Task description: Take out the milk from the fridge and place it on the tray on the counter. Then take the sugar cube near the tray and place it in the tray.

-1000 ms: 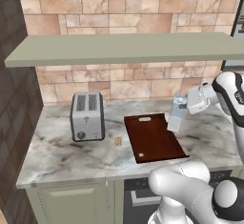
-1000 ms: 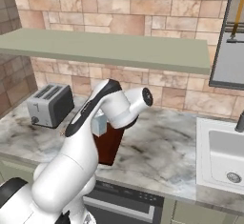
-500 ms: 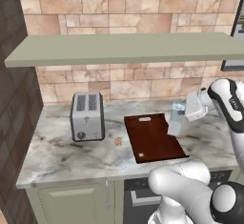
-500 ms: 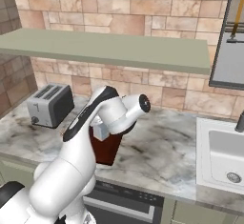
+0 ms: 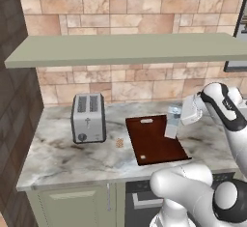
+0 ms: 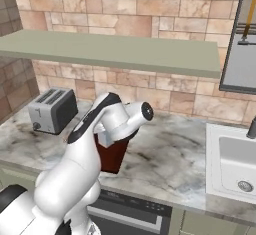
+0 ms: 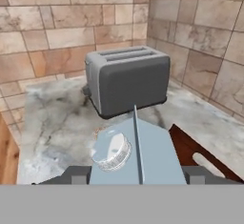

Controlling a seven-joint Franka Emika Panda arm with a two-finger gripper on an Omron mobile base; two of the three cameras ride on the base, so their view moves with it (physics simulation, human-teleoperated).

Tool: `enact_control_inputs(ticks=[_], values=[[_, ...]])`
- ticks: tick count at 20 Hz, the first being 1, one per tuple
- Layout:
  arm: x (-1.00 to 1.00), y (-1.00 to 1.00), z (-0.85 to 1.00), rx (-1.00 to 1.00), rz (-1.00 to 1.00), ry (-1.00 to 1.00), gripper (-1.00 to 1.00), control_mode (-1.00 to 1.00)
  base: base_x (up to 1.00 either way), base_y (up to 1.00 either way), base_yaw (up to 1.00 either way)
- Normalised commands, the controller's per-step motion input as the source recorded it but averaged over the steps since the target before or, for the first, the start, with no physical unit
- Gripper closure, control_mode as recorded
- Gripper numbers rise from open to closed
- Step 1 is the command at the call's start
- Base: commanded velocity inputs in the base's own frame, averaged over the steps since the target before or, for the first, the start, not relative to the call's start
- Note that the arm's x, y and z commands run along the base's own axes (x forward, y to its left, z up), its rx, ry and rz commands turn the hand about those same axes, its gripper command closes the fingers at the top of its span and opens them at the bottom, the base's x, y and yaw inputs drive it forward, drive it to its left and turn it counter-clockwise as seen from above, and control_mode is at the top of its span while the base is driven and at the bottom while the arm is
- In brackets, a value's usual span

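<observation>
My gripper (image 5: 177, 120) is shut on the milk (image 5: 172, 122), a pale blue-white carton held upright over the right side of the tray (image 5: 152, 144). Whether its base touches the board I cannot tell. The tray is a dark red-brown board on the marble counter (image 5: 62, 156), with its slot handle at the far end. The sugar cube (image 5: 119, 143) lies on the counter just left of the tray. In the hand view the milk (image 7: 147, 156) and its capped top sit between my fingers (image 7: 71, 175), with a corner of the tray (image 7: 202, 157) to the right. The fridge is out of view.
A silver toaster (image 5: 88, 117) stands on the counter left of the sugar cube, also seen as the toaster (image 7: 128, 80) beyond the carton. A sink (image 6: 235, 164) is set into the counter far to the right. A shelf (image 5: 120, 47) runs above. A brick wall bounds the left end.
The arm has lowered the milk and brought it slightly left, from above the tray's far right corner down toward the tray's right side. The gripper stays shut on it.
</observation>
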Motion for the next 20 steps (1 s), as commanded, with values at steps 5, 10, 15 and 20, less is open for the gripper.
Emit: enact_control_inputs(ticks=[5,10,15,20], values=[[0.34,0.0,-0.14,0.0,0.0,0.0,1.0,-1.0,0.0,0.0,0.0],[0.23,0.0,-0.16,0.0,0.0,0.0,1.0,-1.0,0.0,0.0,0.0],[0.14,-0.02,-0.19,0.0,0.01,-0.01,1.0,-1.0,0.0,0.0,0.0],[0.08,-0.04,-0.23,0.0,0.02,0.0,1.0,-1.0,0.0,0.0,0.0]])
